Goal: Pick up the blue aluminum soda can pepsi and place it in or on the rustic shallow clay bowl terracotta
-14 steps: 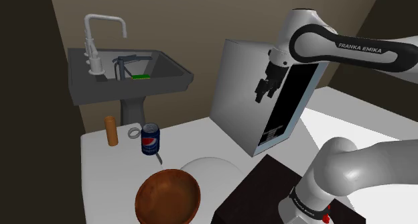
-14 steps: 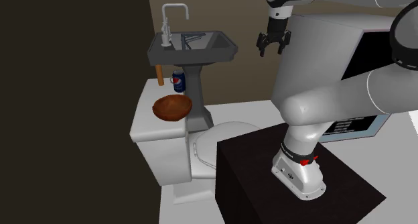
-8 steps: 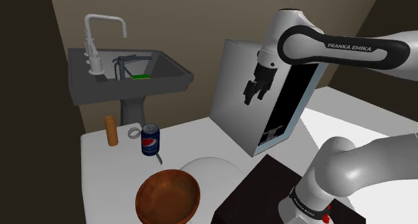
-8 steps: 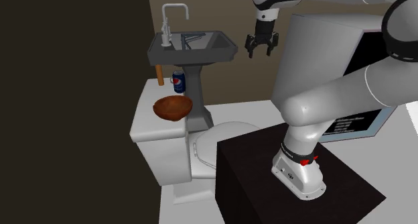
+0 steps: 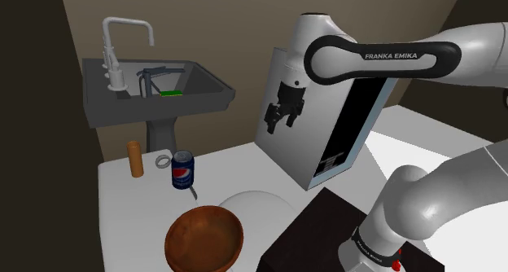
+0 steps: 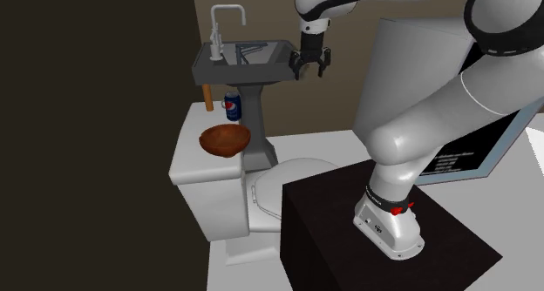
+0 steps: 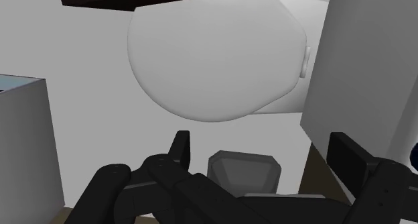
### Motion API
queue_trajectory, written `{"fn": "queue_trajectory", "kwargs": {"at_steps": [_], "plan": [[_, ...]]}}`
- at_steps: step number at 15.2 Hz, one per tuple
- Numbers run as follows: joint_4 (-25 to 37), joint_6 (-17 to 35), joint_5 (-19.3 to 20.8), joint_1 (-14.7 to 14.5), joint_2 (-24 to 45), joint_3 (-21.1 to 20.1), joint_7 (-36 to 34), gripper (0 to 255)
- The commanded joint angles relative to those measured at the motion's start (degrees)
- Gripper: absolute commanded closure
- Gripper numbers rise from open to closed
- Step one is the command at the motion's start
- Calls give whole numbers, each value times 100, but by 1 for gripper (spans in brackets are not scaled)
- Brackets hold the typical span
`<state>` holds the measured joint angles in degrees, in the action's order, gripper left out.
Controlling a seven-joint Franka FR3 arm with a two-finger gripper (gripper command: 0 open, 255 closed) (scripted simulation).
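Observation:
The blue Pepsi can [image 5: 182,169] stands upright on the white toilet tank top [image 5: 130,209], seen from the other side as the can [image 6: 232,106]. Closer to the camera on the same top sits the brown clay bowl [image 5: 204,239], with nothing in it; in the second exterior view the bowl [image 6: 224,140] lies just in front of the can. My gripper [image 5: 273,125] hangs in the air well above and to the shoulder view's right of the can, over the toilet. Its fingers [image 7: 179,149] stand apart with nothing between them. In the second exterior view the gripper [image 6: 311,70] is beside the sink's edge.
A brown cylinder [image 5: 135,159] and a small ring [image 5: 162,160] stand on the tank beside the can. A grey pedestal sink [image 5: 155,87] with a tall faucet [image 5: 114,50] rises behind. A white cabinet [image 5: 285,107] is behind the gripper, with the toilet lid [image 5: 252,205] below it.
The gripper has swung toward the shoulder view's left and come down somewhat, from in front of the cabinet toward the sink and toilet. It stays open. Can and bowl have not moved.

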<state>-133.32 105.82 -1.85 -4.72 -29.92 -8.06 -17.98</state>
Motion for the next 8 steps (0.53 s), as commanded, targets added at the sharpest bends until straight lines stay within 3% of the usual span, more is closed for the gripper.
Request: {"fn": "queue_trajectory", "kwargs": {"at_steps": [1, 8], "plan": [[238, 81, -62, -59, 336, -185, -238, 0], [1198, 330, -51, -227, 1609, -771, -1055, 0]]}}
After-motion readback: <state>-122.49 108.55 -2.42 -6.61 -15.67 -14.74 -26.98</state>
